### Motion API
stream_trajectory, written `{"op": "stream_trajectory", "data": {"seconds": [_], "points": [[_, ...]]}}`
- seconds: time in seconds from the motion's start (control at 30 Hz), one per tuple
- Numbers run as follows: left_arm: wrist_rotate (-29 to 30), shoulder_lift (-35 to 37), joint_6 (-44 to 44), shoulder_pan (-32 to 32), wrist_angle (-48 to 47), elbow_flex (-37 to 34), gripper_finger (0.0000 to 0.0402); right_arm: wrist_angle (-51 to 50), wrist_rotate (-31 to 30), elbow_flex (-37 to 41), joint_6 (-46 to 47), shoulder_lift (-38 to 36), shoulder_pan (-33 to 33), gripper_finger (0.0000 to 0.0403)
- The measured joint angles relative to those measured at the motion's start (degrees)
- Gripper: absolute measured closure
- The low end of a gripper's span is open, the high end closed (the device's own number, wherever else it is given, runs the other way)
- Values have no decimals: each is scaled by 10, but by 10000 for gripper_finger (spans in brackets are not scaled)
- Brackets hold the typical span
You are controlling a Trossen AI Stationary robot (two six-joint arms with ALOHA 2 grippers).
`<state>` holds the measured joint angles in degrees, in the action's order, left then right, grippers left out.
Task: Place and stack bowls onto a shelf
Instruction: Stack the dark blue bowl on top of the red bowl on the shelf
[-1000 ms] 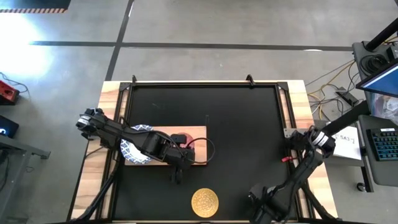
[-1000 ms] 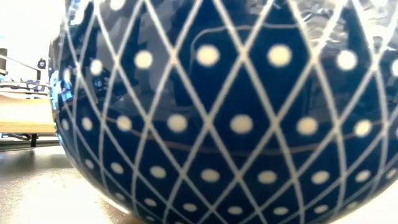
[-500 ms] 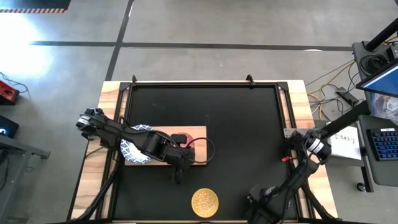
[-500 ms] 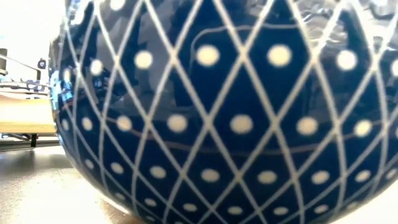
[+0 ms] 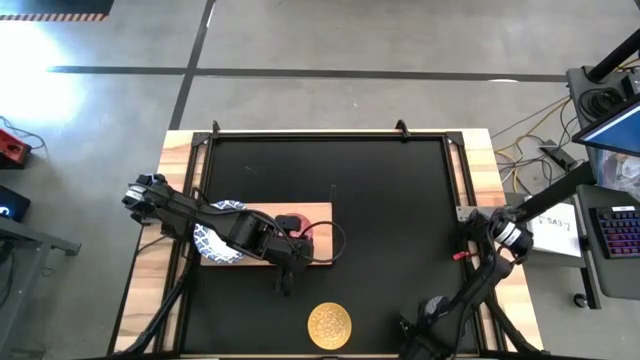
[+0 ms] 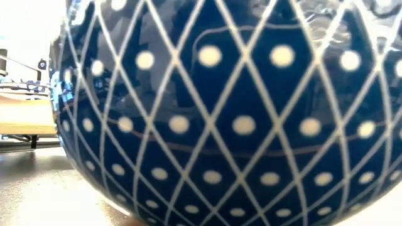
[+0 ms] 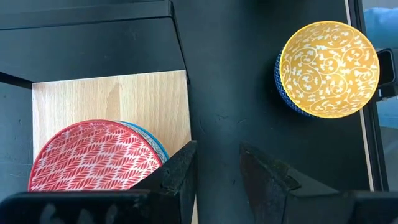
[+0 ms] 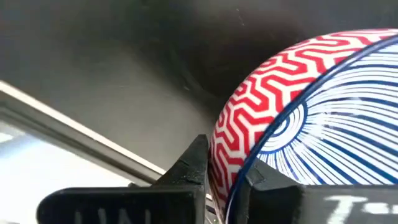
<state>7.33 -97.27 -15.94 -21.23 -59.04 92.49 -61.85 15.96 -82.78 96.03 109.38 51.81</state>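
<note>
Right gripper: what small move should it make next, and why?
Probably a small lift straight up. In its wrist view the right gripper is shut on the rim of a bowl with a red zigzag outside, one finger on each side. The shelf lies away under the left arm.

We see a grey concrete floor (image 5: 330, 40) crossed by dark lines at the frame's top, cables (image 5: 530, 135) and a keyboard (image 5: 615, 232) at the right edge, and a red box (image 5: 12, 148) at the left.

Right end effector (image 8: 225, 180) has closed on a bowl's (image 8: 311, 118) rim (red zigzag outside) — arm shifted slightly.
</note>
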Motion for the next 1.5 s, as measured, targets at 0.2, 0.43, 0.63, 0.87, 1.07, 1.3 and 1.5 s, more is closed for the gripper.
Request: {"op": "stream_trajectory", "data": {"seconds": [0.2, 0.43, 0.63, 0.87, 1.07, 1.3, 1.5], "points": [[-3, 0, 7, 0, 11, 0, 302, 1, -18, 0, -60, -47, -8, 387], [-58, 0, 48, 0, 88, 0, 302, 17, -114, -2, -147, -120, -26, 388], [-127, 0, 125, -1, 178, 0, 302, 132, -162, -2, -322, -169, -35, 389], [-208, 0, 239, -2, 283, 0, 302, 263, -160, -2, -547, -198, -55, 389], [-264, 0, 295, -2, 332, 0, 302, 279, -152, -2, -702, -216, -89, 389], [-253, 0, 335, 6, 331, 0, 302, 281, -50, -2, -820, -236, -169, 390], [-217, 0, 341, 32, 331, 0, 302, 269, 46, -2, -888, -239, -236, 390]]}}
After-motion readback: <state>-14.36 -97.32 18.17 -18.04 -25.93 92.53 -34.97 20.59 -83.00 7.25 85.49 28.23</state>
